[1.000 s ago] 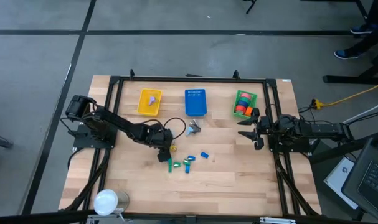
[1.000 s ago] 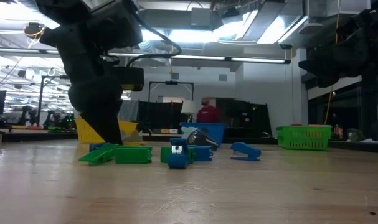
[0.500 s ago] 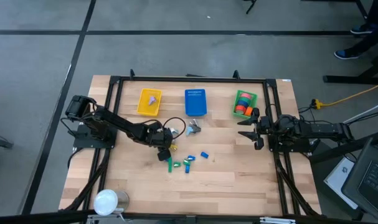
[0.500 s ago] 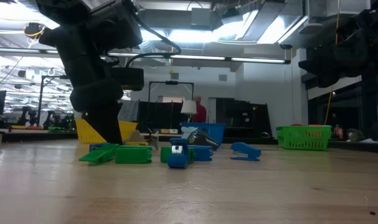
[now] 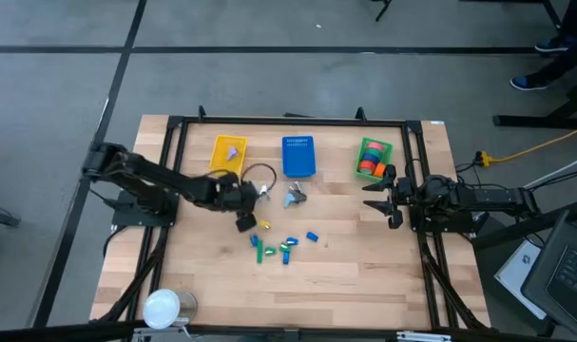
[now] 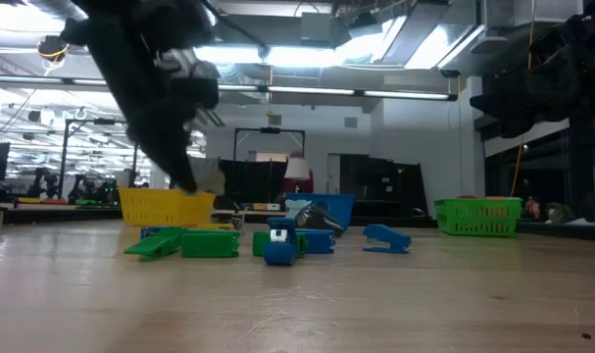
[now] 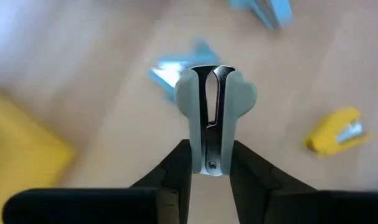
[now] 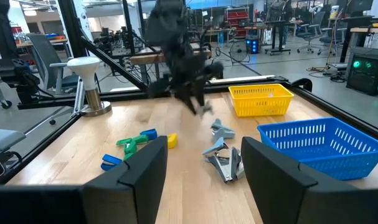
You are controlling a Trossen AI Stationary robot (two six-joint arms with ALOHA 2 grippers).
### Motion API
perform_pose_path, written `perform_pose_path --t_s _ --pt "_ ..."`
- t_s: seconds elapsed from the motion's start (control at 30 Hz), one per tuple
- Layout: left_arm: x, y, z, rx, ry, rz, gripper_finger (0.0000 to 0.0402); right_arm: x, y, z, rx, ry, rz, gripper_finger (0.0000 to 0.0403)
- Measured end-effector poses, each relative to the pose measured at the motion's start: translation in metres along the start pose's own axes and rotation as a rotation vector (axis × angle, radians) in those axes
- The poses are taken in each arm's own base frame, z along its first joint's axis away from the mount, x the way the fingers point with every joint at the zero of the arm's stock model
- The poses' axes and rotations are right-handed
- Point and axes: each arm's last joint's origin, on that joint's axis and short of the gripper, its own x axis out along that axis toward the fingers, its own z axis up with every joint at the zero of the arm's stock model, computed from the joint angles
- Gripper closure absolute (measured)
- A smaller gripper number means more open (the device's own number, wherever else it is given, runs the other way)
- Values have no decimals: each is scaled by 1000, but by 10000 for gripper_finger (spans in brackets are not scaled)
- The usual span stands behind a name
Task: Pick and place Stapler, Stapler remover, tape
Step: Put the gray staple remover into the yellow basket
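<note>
The left tool (image 5: 245, 220) hangs above the wooden desk (image 5: 364, 275), just near of the yellow basket (image 5: 227, 155), and is clamped on a grey staple remover (image 7: 215, 115) whose two rounded wings stick out past the dark fingers (image 7: 176, 168). In the low view that arm slants up and away from the desk surface, clear of the pieces below.

Under and to the right of it lies a loose cluster: a small yellow stapler (image 5: 262, 225), green pieces (image 5: 265, 253) and blue pieces (image 5: 312, 237). A further heap of grey staple removers (image 5: 295, 197) sits just near of the blue basket (image 5: 298, 157), which stands mid-desk on the far side. One light purple piece (image 5: 233, 150) lies inside the yellow basket.

The tape rolls (image 5: 370, 162), orange, red and green, rest in the green basket (image 5: 388, 150) at the far right.

The right tool (image 5: 385, 199) waits beside the green basket, its fingers (image 8: 142, 180) standing apart with nothing between them.
</note>
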Motion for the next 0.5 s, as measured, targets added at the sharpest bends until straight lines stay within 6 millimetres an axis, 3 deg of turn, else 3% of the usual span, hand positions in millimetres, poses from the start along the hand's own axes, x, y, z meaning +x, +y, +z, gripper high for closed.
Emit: perform_pose_path --t_s 0.27,0.5 --pt "-38 50 14 -126 -109 130 325 0 0 0 0 0 0 192" --pt "-46 94 19 -324 -133 268 325 0 0 0 0 1 0 192"
